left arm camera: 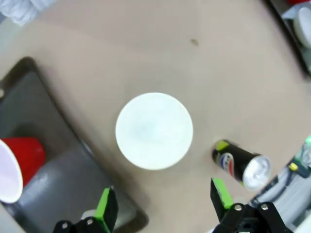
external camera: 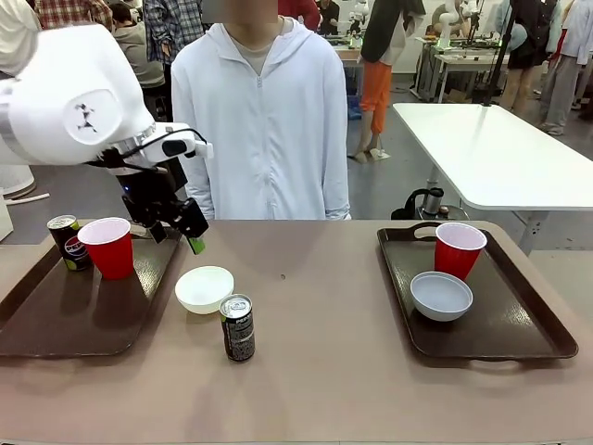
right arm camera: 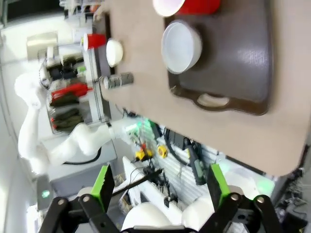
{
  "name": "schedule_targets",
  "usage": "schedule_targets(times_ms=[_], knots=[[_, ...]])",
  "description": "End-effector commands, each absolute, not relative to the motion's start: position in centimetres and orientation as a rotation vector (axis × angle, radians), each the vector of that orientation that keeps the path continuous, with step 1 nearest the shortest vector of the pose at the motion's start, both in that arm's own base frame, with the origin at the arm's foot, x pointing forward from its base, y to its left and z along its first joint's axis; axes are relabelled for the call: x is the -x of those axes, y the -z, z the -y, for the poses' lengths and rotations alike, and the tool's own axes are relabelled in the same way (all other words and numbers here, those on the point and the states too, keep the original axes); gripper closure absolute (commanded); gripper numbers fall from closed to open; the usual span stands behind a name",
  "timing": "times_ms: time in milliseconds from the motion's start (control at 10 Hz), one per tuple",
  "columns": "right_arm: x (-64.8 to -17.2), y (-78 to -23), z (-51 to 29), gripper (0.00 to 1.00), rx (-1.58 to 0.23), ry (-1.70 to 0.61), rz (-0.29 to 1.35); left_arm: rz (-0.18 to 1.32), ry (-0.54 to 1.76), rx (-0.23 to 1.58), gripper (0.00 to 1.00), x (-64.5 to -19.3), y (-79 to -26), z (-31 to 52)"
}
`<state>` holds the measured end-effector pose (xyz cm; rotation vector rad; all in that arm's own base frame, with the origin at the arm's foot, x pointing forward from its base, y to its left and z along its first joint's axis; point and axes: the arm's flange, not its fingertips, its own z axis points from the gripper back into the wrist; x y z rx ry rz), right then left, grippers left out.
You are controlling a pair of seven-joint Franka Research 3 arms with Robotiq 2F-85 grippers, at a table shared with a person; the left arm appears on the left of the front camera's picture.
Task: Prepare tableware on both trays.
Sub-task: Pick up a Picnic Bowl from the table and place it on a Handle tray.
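The left tray (external camera: 56, 324) carries a red cup (external camera: 109, 247) and a dark soda can (external camera: 68, 243). A cream bowl (external camera: 205, 288) and a second soda can (external camera: 238, 327) stand on the bare table between the trays. The right tray (external camera: 537, 324) holds a red cup (external camera: 458, 248) and a greyish bowl (external camera: 441, 295). My left gripper (external camera: 176, 232) hovers open above the table by the left tray's far right corner. In the left wrist view, the gripper (left arm camera: 164, 200) looks down on the bowl (left arm camera: 154, 131), the can (left arm camera: 240, 164) and the cup (left arm camera: 17, 162). My right gripper (right arm camera: 160, 183) is open and empty, well back from the right tray (right arm camera: 243, 63).
A person in a white hooded jacket (external camera: 264, 120) stands at the table's far edge. A white table (external camera: 500, 148) stands behind on the right. Bare tabletop lies between the trays and along the near edge.
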<state>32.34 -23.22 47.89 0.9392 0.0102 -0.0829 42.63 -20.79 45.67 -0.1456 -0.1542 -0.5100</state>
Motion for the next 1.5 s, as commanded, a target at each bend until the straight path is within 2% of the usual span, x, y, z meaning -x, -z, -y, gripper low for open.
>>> schedule_targets(times_ms=[0,300,800,900,1000,1100,1200,1400], knots=[[-30.6,-47.0,22.6,0.00,-0.930,0.165,0.070,0.157,0.483,0.105,0.00,-44.3,-44.0,20.7],[-30.8,-47.2,23.8,0.00,-0.927,0.130,0.043,0.054,0.476,0.110,0.00,-45.8,-40.4,19.6],[-30.8,-47.2,23.8,0.00,-0.927,0.130,0.043,0.015,0.550,0.085,0.00,-47.5,-35.9,18.6],[-30.8,-47.2,23.8,0.00,-0.927,0.130,0.043,0.038,0.568,0.089,0.09,-47.9,-35.4,18.4],[-30.8,-47.2,23.8,0.00,-0.927,0.130,0.043,0.038,0.574,0.088,0.55,-48.2,-34.9,18.2],[-30.8,-47.2,23.8,0.00,-0.927,0.130,0.043,0.041,0.573,0.093,0.64,-48.4,-34.6,18.1],[-30.8,-47.2,23.8,0.00,-0.927,0.130,0.043,0.049,0.573,0.089,1.00,-48.5,-34.5,18.1],[-30.8,-47.2,23.8,0.00,-0.927,0.130,0.043,0.052,0.564,0.080,1.00,-48.6,-34.3,18.0]])
